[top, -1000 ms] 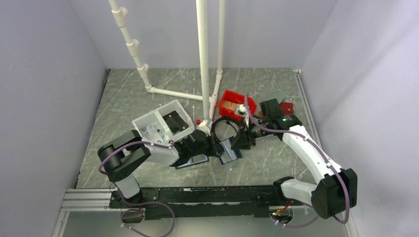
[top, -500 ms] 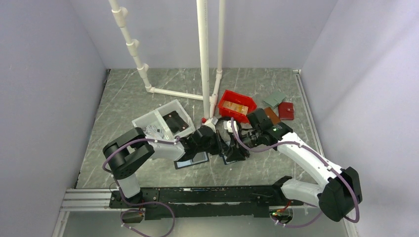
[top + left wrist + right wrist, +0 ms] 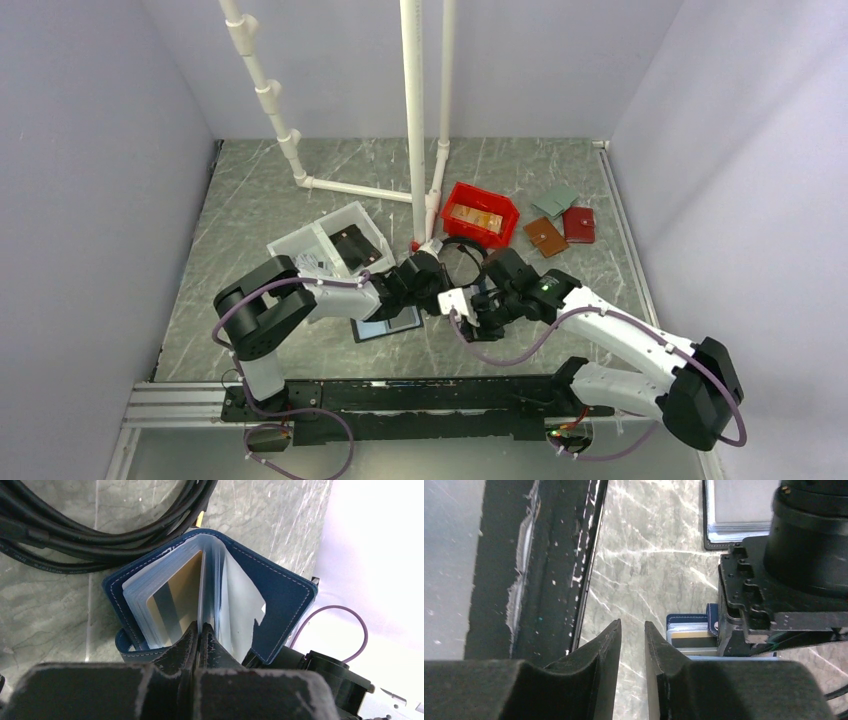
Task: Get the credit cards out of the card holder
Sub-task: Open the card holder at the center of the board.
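The left fingers (image 3: 194,639) pinch tight on the near edge of the clear sleeves inside the card holder (image 3: 280,597), a navy-blue wallet standing open like a book near the middle of the tabletop (image 3: 300,190). A gold-orange credit card (image 3: 186,587) with a dark stripe sits in a sleeve just left of the pinch, much of its face showing; whether other cards lie among the sleeves cannot be told. A coil of black cable (image 3: 100,535) lies just beyond the far side of the holder. The right fingers (image 3: 613,641) hang over bare tabletop just beside the holder, a narrow gap between them and nothing in it. A black-edged folio (image 3: 385,325) lies flat near the left arm's wrist. To the far right, a red bin (image 3: 503,204) sits beside a white pipe frame (image 3: 412,120), with a brown wallet (image 3: 545,237), a red wallet (image 3: 578,224) and a grey-green wallet (image 3: 555,199) further right. A clear plastic box (image 3: 285,245) stands to the far left of the holder
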Controlling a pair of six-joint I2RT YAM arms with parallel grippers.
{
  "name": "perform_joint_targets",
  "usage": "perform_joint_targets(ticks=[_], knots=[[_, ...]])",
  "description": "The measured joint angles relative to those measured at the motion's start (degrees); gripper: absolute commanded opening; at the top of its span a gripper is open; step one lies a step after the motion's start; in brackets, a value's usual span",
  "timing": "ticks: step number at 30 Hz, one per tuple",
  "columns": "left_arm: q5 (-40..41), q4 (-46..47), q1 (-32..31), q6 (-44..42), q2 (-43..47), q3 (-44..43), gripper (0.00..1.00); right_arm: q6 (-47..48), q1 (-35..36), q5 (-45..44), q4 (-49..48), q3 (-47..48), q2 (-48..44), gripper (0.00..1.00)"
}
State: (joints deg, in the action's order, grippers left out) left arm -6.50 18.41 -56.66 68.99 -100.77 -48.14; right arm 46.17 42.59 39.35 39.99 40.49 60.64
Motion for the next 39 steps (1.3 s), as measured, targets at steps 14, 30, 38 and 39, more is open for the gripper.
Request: perform_joint_targets(ticks=[14, 30, 38, 39], knots=[[-0.4, -1.6, -0.2, 1.1, -0.2, -0.5, 0.00, 5.7, 4.4, -12.5, -3.2, -3.6, 3.8, 0.18], [-0.6, -1.9, -0.3, 0.7, 2.2, 2.1, 0.00, 1.9, 1.6, -20.8, -7.0, -3.6, 6.9, 0.17], [-1.3, -0.6, -0.3, 0.3, 2.8, 3.9, 0.00, 0.1, -0.1, -23.4, -7.8, -3.6, 8.2, 0.18], [-1.4, 0.0, -0.3, 0.2, 2.9, 4.4, 0.00, -0.4, -0.2, -23.9, -8.1, -3.6, 9.0, 0.18]])
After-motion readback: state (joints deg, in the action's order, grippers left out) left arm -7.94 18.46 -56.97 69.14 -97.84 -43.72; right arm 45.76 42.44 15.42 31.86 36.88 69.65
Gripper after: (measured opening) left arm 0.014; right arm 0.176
